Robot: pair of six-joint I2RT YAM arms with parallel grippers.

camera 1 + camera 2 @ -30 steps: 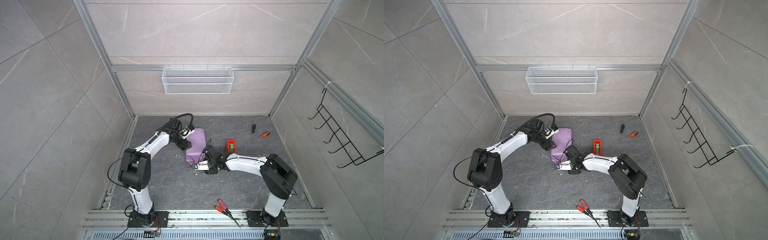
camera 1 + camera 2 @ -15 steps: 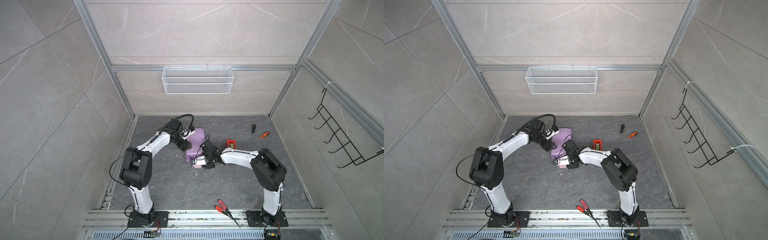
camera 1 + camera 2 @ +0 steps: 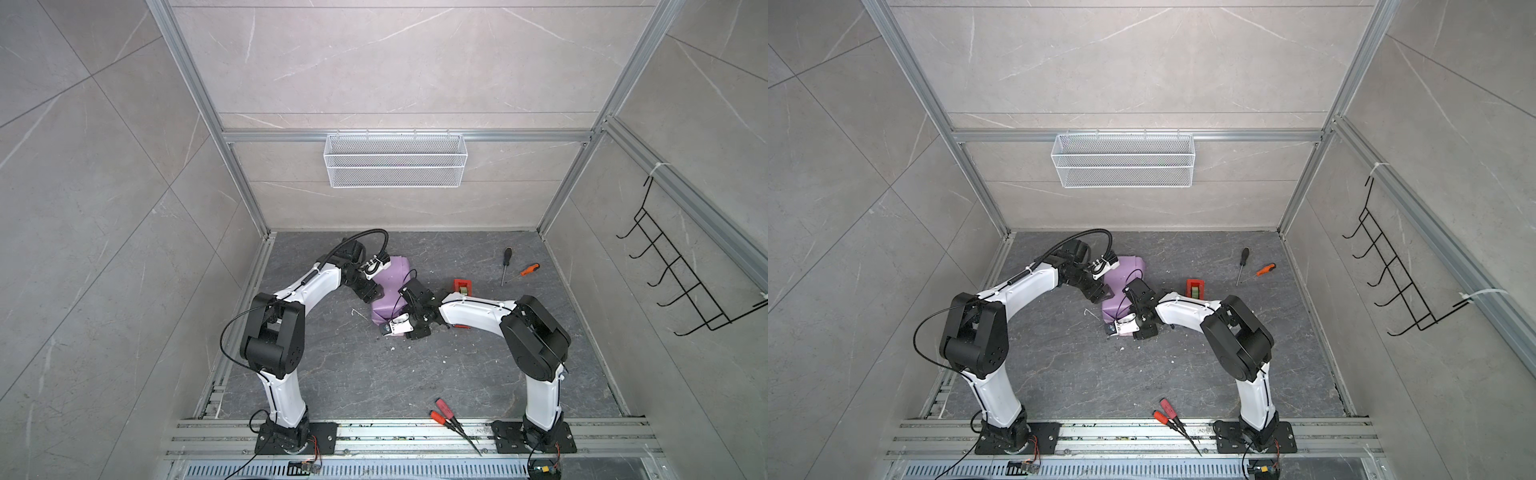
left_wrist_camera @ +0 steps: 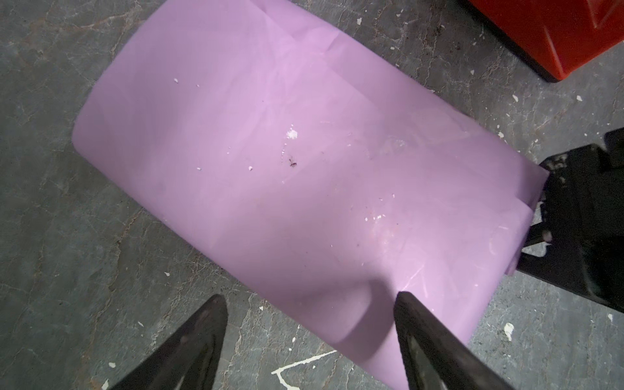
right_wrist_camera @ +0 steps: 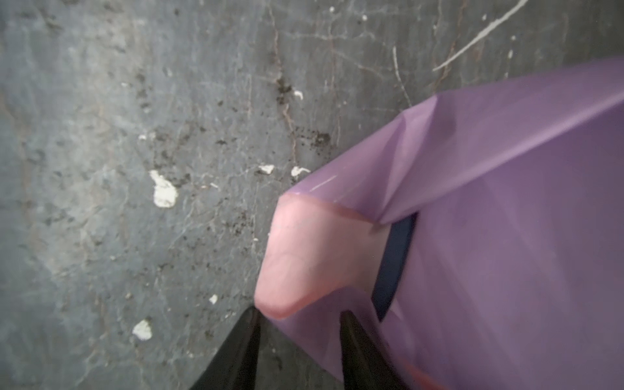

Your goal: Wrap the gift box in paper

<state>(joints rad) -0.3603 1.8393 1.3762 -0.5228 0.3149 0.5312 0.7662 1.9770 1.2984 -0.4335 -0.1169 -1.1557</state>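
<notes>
the paper [image 3: 390, 286], lilac side out, is draped over the gift box [image 5: 395, 263] on the bench [image 3: 374, 374], a little behind the middle and nearer the rear edge than the front. only a navy sliver of the box shows in the right wrist view, in a gap where the sheet's pink underside curls out. the left gripper [image 4: 309, 297] is at the bundle's left side with its fingers spread wide; one fingertip [image 4: 405, 300] hovers above the paper, the other is over bare bench. the right gripper [image 5: 299, 312] is at the bundle's front end, fingers partly apart on either side of the pink curl. whether they squeeze it i cannot tell. a red tape dispenser [image 3: 462, 286] stands just beside the bundle, toward the right edge.
</notes>
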